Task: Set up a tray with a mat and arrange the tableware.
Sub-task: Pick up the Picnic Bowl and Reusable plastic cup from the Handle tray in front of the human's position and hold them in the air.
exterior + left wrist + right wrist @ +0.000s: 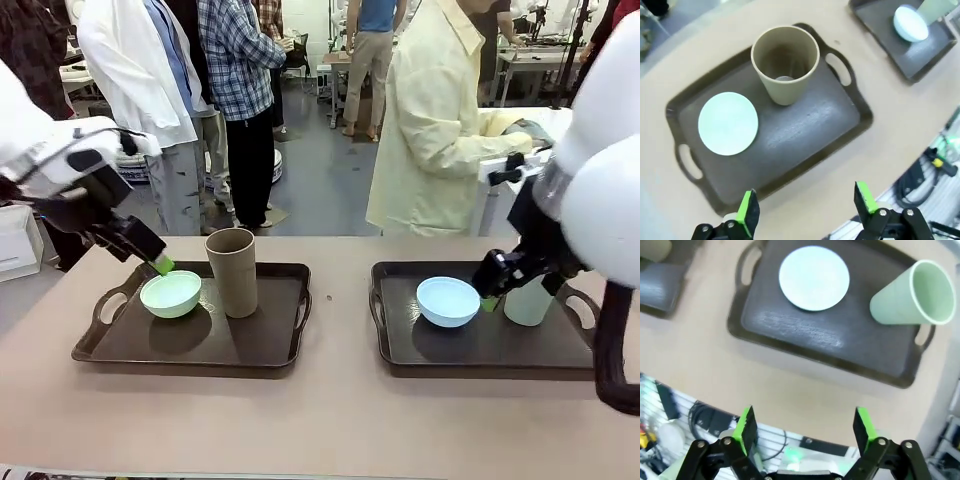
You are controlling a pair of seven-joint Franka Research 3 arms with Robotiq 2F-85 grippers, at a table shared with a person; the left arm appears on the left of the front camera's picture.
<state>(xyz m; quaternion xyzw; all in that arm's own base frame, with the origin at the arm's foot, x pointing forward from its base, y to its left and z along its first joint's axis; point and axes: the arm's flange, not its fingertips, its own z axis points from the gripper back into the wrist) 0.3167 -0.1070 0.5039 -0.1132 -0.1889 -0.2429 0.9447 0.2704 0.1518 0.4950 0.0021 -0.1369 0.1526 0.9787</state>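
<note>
Two dark trays stand side by side, each floor covered by a dark textured mat (805, 125). The left tray (180, 362) carries a mint green bowl (170, 294) and an upright brown tumbler (232, 272). My left gripper (806, 197) hovers well above that tray, open and empty; one of its green pads (161, 264) shows by the bowl's rim. On the right tray (480, 368) sit a light blue bowl (448, 301) and a pale green tumbler (527, 300). My right gripper (804, 421) hangs open and empty high over the near table edge, with the bowl (813, 277) and tumbler (910, 297) below it.
A person in a pale yellow coat (430, 130) stands at the far side, turned away, with several people behind. A strip of bare table (340, 300) separates the trays. A white box (18, 245) sits off the left edge. Cables (920, 180) hang below the near edge.
</note>
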